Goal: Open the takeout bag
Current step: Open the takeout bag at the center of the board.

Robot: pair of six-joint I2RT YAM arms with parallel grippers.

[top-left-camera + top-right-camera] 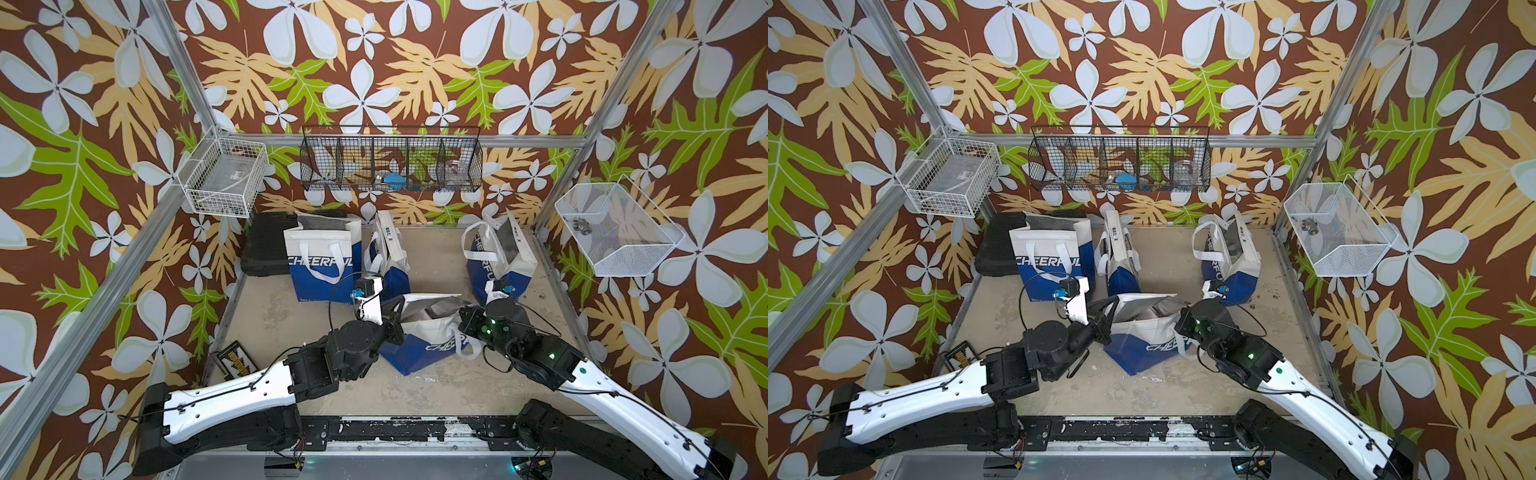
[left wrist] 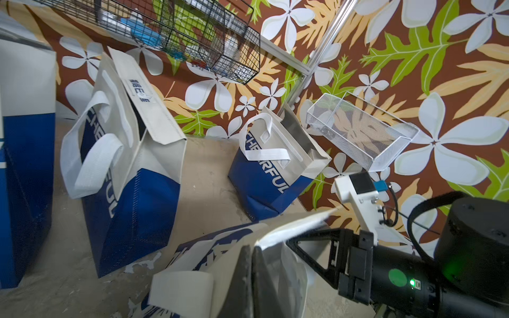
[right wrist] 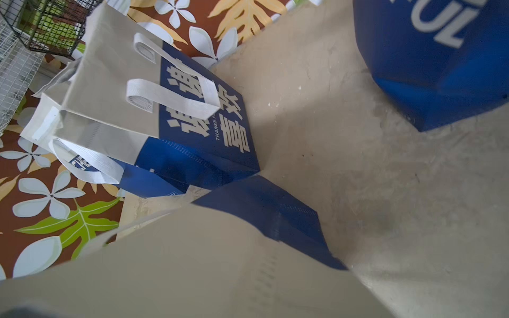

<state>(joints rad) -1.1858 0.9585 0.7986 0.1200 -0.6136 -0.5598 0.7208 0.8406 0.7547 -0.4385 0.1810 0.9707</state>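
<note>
the takeout bag (image 1: 419,351) stands at the front middle of the table (image 1: 286,332), silver lining showing at its mouth. the left gripper (image 1: 397,316) has its jaws clamped on the bag's left rim. the right gripper (image 1: 464,319) seems pinched on the right rim, its tips hidden by fabric.

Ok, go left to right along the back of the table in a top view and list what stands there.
black case → wide open bag → narrow folded bag → leaning bag by the right post
</note>
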